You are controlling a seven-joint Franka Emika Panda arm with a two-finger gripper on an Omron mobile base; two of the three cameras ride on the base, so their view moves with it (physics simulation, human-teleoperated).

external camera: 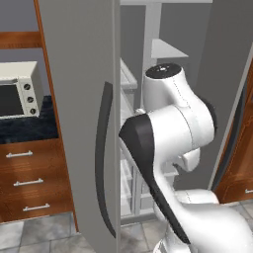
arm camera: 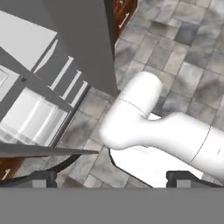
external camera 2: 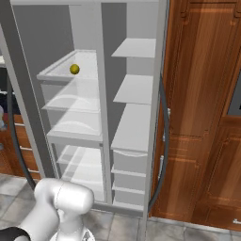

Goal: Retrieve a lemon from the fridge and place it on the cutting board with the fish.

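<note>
Two doors: both stand swung wide on the fridge (external camera 2: 106, 117), the left one (external camera: 81, 113) showing its outer face in the left base view with its long dark curved handle (external camera: 103, 158) facing the camera; the right door's handle (external camera 2: 164, 141) curves down beside the wooden cabinets (external camera 2: 202, 108).
Lemon: the lemon (external camera 2: 74, 69) lies alone on the upper left shelf (external camera 2: 80, 63), near that shelf's front edge and roughly midway between its side edges; nothing touches it.
Fridge interior: white shelves step down the right column, clear drawers fill the left column below the lemon's shelf; more drawers sit at the bottom.
Arm: the white arm (external camera: 173, 128) is folded up in front of the open fridge, its elbow high in the left base view; its base joint (external camera 2: 63, 202) shows at the lower left of the right base view.
Gripper: the gripper (arm camera: 112, 178) points down at the tiled floor (arm camera: 183, 57), over the robot's own body; its two dark fingertips (arm camera: 41, 177) sit far apart near the bottom corners of the hand view, nothing between them.
Surroundings: a white toaster oven (external camera: 20, 89) rests on the dark worktop (external camera: 29, 123) left of the fridge, above wooden drawers (external camera: 32, 180).
</note>
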